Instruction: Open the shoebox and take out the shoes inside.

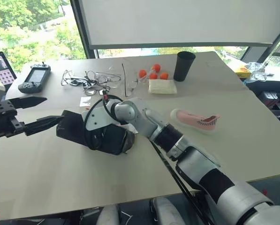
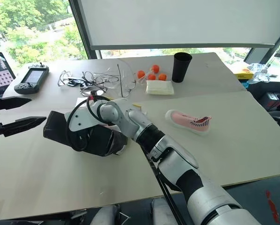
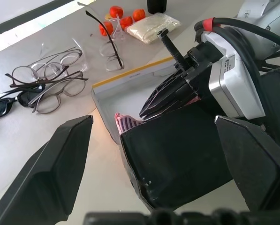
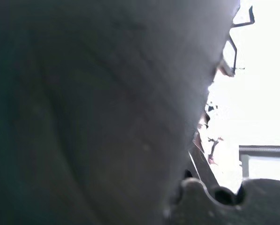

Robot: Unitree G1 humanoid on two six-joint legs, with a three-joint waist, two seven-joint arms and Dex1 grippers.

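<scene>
- One pink knit shoe [image 1: 195, 120] lies on its side on the pale table [image 1: 252, 140], to the right of your right arm and well apart from the shoebox [image 1: 90, 132].
- The shoebox sits near the table's middle-left, black side toward you. From the head views your right gripper [image 3: 170, 96] is hidden behind its own wrist at the box.
- Your left wrist view adds what the head views lack: the box's white inside, a yellow lid edge [image 3: 130, 76] behind it, and the second pink shoe [image 3: 126, 123] peeking over the black wall. There your right gripper's black fingers are pressed together and reach into the box just above that shoe; you cannot tell whether they pinch it.
- Your left gripper [image 1: 34, 113] hangs at the table's left edge, fingers spread wide, holding nothing, just short of the box's left end.
- Behind the box you can count four orange balls [image 1: 152, 72], one black cup [image 1: 184, 66], one cream pouch [image 1: 162, 86], a tangle of several eyeglasses [image 1: 90, 80] and one handheld controller [image 1: 35, 78].
</scene>
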